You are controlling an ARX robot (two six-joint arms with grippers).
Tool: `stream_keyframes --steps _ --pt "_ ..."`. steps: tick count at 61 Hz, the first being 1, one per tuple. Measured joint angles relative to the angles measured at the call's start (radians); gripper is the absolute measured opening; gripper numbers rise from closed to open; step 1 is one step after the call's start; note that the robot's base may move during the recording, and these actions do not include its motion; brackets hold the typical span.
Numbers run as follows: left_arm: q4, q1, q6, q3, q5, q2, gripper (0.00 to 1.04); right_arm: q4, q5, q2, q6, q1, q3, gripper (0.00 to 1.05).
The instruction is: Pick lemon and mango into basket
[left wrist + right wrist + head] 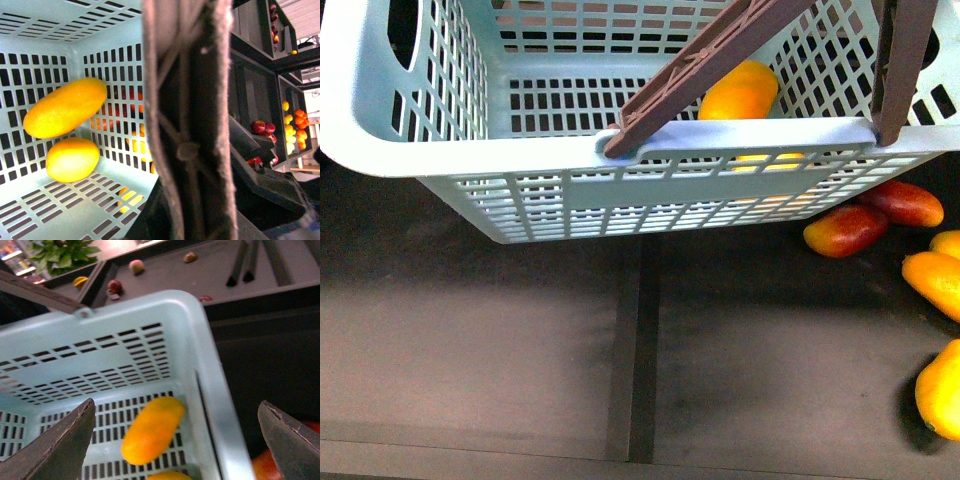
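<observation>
Mango [65, 107] and lemon [72, 159] both lie inside basket [200, 340], task apparently complete; right jaws apart and empty, left jaws' state indeterminable.

No writing, label, brand, number or sign can be read in any of the three views.
</observation>
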Motion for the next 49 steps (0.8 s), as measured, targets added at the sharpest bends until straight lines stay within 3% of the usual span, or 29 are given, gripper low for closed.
stream_keyframes --steps 5,8,12,17,30,32,38,49 --pt "0.0 0.0 0.0 0.0 0.001 0.0 0.04 0.011 0.029 -0.038 -0.011 -0.02 -0.056 0.94" --pt "0.0 0.0 -0.001 0.0 0.001 0.0 0.04 0.162 0.103 -0.054 -0.09 -0.02 -0.117 0.86" --pt "0.0 -0.003 0.0 0.0 0.003 0.0 0.04 0.318 0.121 -0.079 -0.173 -0.024 -0.196 0.76" --pt "0.0 -0.003 -0.001 0.0 0.009 0.0 0.04 0.407 0.12 -0.129 -0.231 -0.033 -0.285 0.62" --pt "0.0 -0.002 -0.002 0.0 0.008 0.0 0.04 0.441 0.1 -0.246 -0.275 -0.054 -0.446 0.27" --pt "0.0 -0.002 -0.002 0.0 0.007 0.0 0.04 0.441 0.056 -0.27 -0.28 -0.078 -0.472 0.2" --pt "0.0 -0.002 -0.002 0.0 0.007 0.0 0.04 0.441 0.048 -0.326 -0.286 -0.111 -0.524 0.02" --pt "0.0 -0.002 -0.001 0.0 0.002 0.0 0.04 0.414 0.042 -0.431 -0.29 -0.114 -0.603 0.02"
